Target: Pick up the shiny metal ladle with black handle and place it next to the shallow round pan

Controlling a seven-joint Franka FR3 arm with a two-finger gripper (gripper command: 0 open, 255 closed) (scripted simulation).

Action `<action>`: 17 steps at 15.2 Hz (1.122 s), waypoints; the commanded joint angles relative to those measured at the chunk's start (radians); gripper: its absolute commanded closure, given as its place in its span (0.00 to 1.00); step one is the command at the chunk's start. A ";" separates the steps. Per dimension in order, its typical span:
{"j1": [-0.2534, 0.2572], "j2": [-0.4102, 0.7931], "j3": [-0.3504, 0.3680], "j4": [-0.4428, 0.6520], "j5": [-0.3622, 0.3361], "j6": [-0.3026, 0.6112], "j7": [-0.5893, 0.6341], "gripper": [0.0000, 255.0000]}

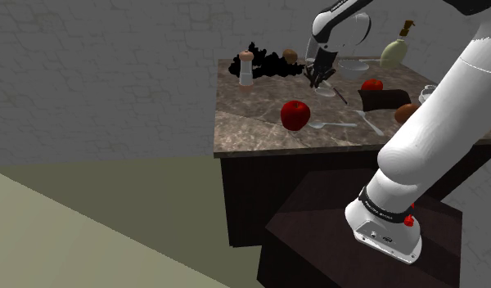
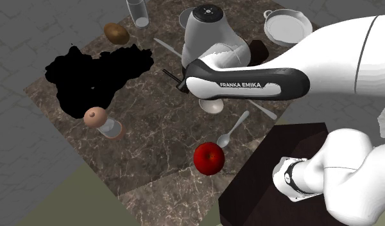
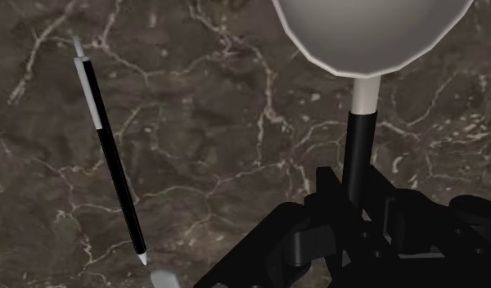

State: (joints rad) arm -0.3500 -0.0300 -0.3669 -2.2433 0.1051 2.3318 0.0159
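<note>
The dark marbled surface (image 2: 153, 154) carries everything. The white arm (image 2: 249, 83) reaches over its middle. The pan (image 2: 287, 26) sits near a corner, well apart from the ladle (image 3: 375, 33) at mid-surface, whose black handle the pincer (image 3: 356, 195) clamps.

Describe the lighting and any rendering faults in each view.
Shoulder view: dim, with a ragged pure black area on the far side of the brown marble counter. Second exterior view: brighter, the same black area blotting the counter. Wrist view: flat, even light, no glare on the round bowl of the pale grey ladle; its black handle blends into the all-black gripper.
</note>
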 commanded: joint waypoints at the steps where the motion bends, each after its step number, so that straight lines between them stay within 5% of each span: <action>1: 0.000 -0.017 0.001 0.012 -0.011 -0.028 0.011 1.00; 9: -0.001 -0.065 0.006 0.073 -0.040 -0.132 0.038 1.00; 17: -0.088 -0.006 -0.107 0.146 0.005 -0.169 -0.184 1.00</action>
State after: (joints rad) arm -0.4286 -0.0467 -0.4623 -2.1143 0.1032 2.1719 -0.1420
